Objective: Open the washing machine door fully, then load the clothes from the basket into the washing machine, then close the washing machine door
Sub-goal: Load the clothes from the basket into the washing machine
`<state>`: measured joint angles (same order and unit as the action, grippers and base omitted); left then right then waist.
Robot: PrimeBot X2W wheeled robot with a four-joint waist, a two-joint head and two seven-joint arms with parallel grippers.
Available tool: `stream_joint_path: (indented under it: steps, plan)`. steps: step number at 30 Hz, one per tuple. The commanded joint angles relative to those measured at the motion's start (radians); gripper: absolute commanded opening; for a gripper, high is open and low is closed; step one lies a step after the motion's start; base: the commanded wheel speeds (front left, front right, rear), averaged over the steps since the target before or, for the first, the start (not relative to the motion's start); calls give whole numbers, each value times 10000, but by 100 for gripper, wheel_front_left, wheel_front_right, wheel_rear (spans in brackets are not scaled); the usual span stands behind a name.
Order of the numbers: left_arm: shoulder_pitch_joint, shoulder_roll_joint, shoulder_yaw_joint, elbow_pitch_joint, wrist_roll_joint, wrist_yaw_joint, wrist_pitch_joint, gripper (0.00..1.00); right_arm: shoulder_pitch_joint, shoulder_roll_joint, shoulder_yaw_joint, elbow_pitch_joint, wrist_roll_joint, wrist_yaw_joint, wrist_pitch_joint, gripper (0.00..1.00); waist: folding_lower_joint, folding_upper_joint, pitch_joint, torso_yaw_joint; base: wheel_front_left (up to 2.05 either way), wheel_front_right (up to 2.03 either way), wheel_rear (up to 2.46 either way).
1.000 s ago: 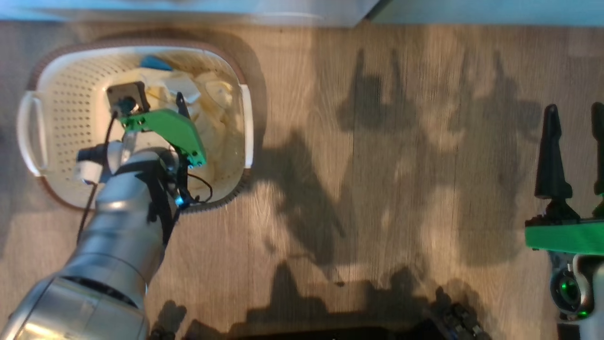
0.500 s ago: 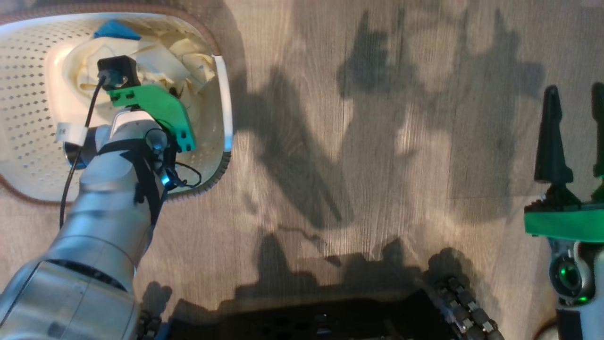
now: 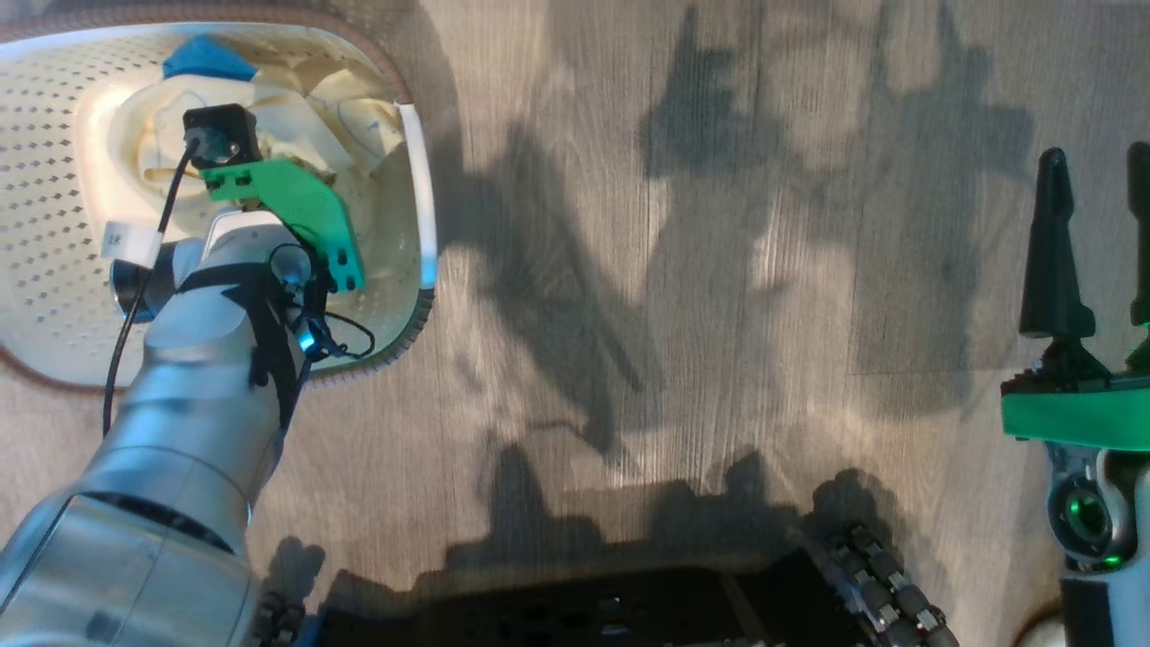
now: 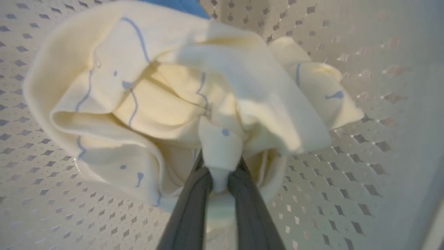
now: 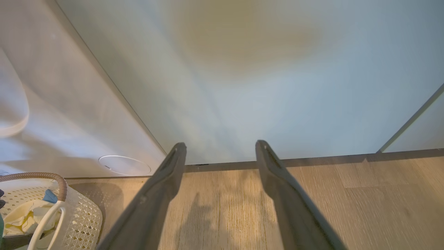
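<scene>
The cream perforated basket stands on the floor at the upper left. The clothes in it are pale yellow, with a blue piece at the far side. My left arm reaches down into the basket. In the left wrist view my left gripper is shut on a fold of the pale yellow clothes, which bunch up above the fingers. My right gripper hangs open over bare floor at the right, holding nothing. The washing machine with its round white flap shows behind the basket. Its door is out of view.
Wood-look floor lies between the basket and my right gripper. Pale green cabinet panels stand straight ahead of the right gripper. My dark base fills the bottom edge of the head view.
The head camera has tilted down, so the basket sits higher and further left. My left gripper has closed on the yellow fabric. The right gripper has moved down a little.
</scene>
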<state>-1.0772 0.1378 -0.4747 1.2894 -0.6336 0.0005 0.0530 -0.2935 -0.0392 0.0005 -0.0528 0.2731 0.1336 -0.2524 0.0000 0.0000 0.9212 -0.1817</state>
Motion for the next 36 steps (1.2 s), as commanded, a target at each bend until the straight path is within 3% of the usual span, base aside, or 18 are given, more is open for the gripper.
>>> stream_joint_path:
  steps: [1, 26, 30, 36]
  plan:
    - [332, 344, 97, 7, 62, 61, -86, 0, 241, -140, 96, -228, 23, -29, -93, 100, 0, 0, -84, 66, 0, 0, 0]
    - [899, -87, -68, -236, 121, 124, -3027, 0, 650, -289, -747, -172, -426, -29, -93, 100, 0, 0, -2352, 1005, 0, 0, 0]
    - [1204, -63, 24, -776, 209, 260, -3135, 0, 819, -331, -896, -128, -546, -29, -93, 100, 0, 0, -2904, 1164, 0, 0, 0]
    - [2193, 205, 445, -2972, 831, 731, -3144, 0, 1103, -370, -1107, -76, -719, -29, -93, 100, 0, 0, -3714, 1398, 0, 0, 0]
